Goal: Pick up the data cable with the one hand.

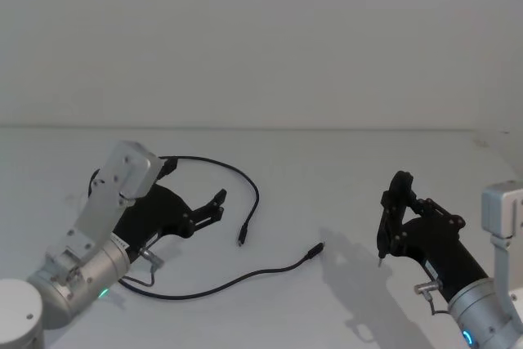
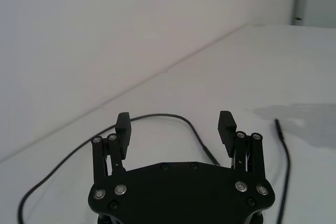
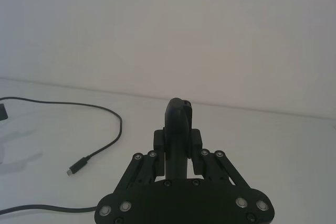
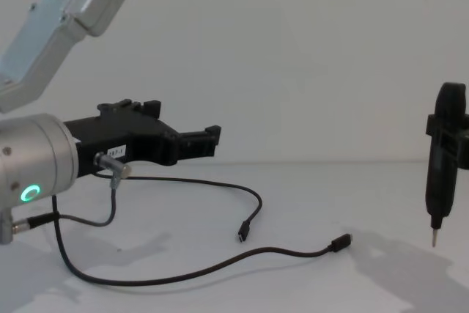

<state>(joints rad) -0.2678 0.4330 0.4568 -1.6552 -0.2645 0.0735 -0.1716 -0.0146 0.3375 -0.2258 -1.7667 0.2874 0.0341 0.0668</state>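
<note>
Closest in, the left gripper (image 4: 183, 128) hung low over the tabletop (image 1: 343, 177) at the left, its fingers (image 2: 227, 124) spread apart and holding nothing. The data cable (image 1: 257, 195) lay looped on the tabletop under and just ahead of it. One run arced across in front of the open fingers, and both plugs lay off to their right. Well apart on the right, the right gripper (image 1: 398, 202) had its fingers clamped on a pen-shaped tool (image 4: 440, 159). The left arm looked far nearer, so the pick seemed to call for a forward descent onto that arc.
</note>
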